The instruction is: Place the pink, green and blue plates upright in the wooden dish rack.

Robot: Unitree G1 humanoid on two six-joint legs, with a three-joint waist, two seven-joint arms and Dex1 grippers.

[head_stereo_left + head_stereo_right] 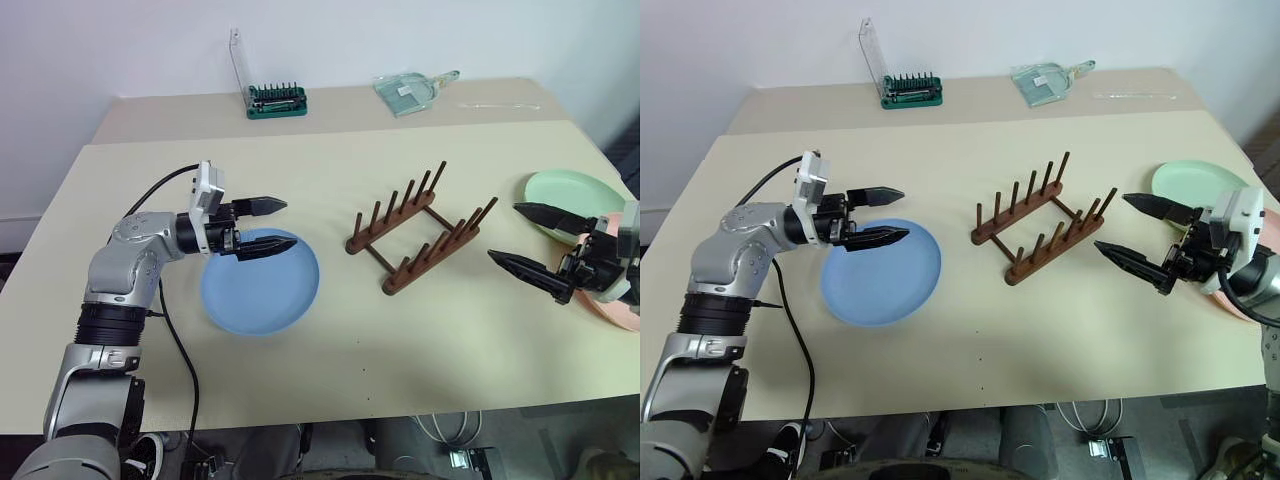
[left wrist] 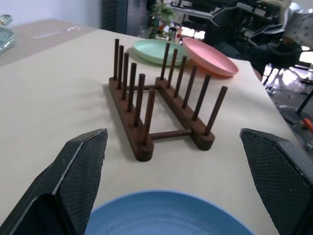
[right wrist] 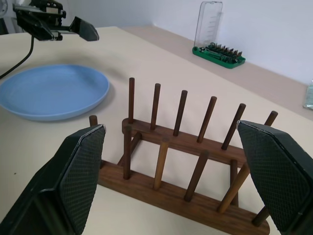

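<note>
The wooden dish rack [image 1: 420, 228] stands empty in the middle of the counter [image 1: 400, 340]. To its left the blue plate [image 1: 262, 281] lies flat, and the left gripper [image 1: 278, 224] hovers over that plate's rim, fingers apart. To the rack's right the green plate [image 1: 565, 195] and pink plate [image 2: 209, 55] lie flat together, with the right gripper [image 1: 528, 240] between them and the rack, fingers spread wide, holding nothing.

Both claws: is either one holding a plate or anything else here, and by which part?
Nothing is held. The left claw hangs open over the blue plate; the right claw is open beside the wooden dish rack.
</note>
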